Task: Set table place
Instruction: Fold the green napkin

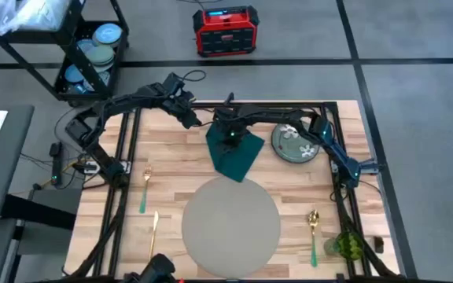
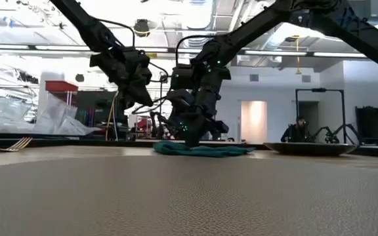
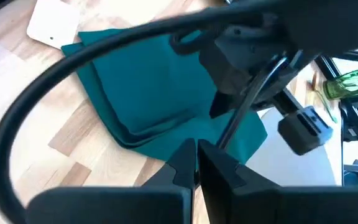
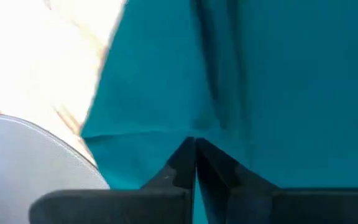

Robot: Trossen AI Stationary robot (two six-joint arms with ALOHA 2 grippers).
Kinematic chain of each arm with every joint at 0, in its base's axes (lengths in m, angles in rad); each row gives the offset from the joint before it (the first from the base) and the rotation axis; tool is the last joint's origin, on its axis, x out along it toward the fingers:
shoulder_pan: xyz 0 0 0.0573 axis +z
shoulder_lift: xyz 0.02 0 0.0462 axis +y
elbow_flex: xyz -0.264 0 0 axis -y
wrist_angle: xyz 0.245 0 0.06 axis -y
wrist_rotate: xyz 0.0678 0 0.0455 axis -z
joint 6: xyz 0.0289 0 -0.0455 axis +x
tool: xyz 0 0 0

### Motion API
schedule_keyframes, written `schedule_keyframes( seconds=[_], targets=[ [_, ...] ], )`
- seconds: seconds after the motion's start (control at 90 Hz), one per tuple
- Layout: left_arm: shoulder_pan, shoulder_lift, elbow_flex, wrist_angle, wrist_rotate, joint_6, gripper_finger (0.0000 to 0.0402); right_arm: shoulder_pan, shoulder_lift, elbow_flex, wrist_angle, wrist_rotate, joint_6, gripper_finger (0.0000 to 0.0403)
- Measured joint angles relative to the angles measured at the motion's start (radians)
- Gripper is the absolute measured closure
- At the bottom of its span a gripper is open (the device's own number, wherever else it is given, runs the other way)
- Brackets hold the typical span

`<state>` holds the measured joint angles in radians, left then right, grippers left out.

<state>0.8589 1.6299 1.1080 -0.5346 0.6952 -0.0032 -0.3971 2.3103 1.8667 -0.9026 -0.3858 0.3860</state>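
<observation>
- High view: the worktop (image 1: pixel 171 169) carries the full setting; the round grey placemat (image 1: pixel 230 220) lies at its near middle, bare, with nothing on it.
- The flowered plate (image 1: pixel 296 144) sits at the far right, well apart from the placemat.
- The dark green napkin (image 1: pixel 236 154) lies folded at the far middle, its near corner just touching the placemat's far rim.
- Right gripper (image 1: pixel 229 135) is down on the napkin, fingers clenched; whether cloth is pinched between them cannot be told.
- Left gripper (image 1: pixel 189 116) hangs just beside the napkin's far-left corner, fingers pressed together, holding nothing.
- A fork (image 1: pixel 144 189) and knife (image 1: pixel 154 233) lie left of the placemat, a spoon (image 1: pixel 313 233) right.
- Judgement: confirm a firm pinch on the napkin, lift clear, keep the fold intact, and avoid dragging the placemat.
</observation>
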Motion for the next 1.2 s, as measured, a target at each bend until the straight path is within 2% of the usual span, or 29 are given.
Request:
schedule_keyframes(
  seconds=[0.178, 0.411, 0.5, 0.567, 0.678, 0.733, 0.8, 1.2],
  targets=[
    [-0.021, 0.0, 0.0, -0.024, 0.0, 0.013, 0.0402, -0.006, -0.008, 0.005, -0.046, -0.044, -0.091, 0.0386],
    [-0.035, 0.0, 0.0, -0.081, -0.001, 0.06, 0.0402, -0.024, -0.007, 0.053, -0.104, -0.06, -0.11, 0.0311],
    [-0.037, 0.0, 0.0, -0.097, -0.002, 0.063, 0.0402, -0.034, -0.005, 0.105, -0.156, -0.038, -0.111, 0.0288],
    [-0.038, 0.0, 0.0, -0.107, -0.001, 0.068, 0.0402, -0.038, -0.006, 0.165, -0.207, 0.035, -0.158, 0.0277],
    [-0.038, -0.002, 0.002, -0.109, 0.003, 0.069, 0.0402, -0.034, -0.005, 0.216, -0.245, 0.211, -0.307, 0.0271],
    [-0.039, -0.001, 0.002, -0.111, -0.001, 0.067, 0.0402, -0.029, -0.001, 0.219, -0.24, 0.251, -0.375, 0.027],
    [-0.04, -0.001, 0.002, -0.117, -0.004, 0.058, 0.0402, -0.029, 0.001, 0.219, -0.253, 0.265, -0.434, 0.027],
    [-0.074, -0.001, 0.0, -0.247, -0.001, 0.111, 0.0402, 0.007, 0.02, 0.219, -0.254, 0.23, -0.533, 0.0261]
  ],
)
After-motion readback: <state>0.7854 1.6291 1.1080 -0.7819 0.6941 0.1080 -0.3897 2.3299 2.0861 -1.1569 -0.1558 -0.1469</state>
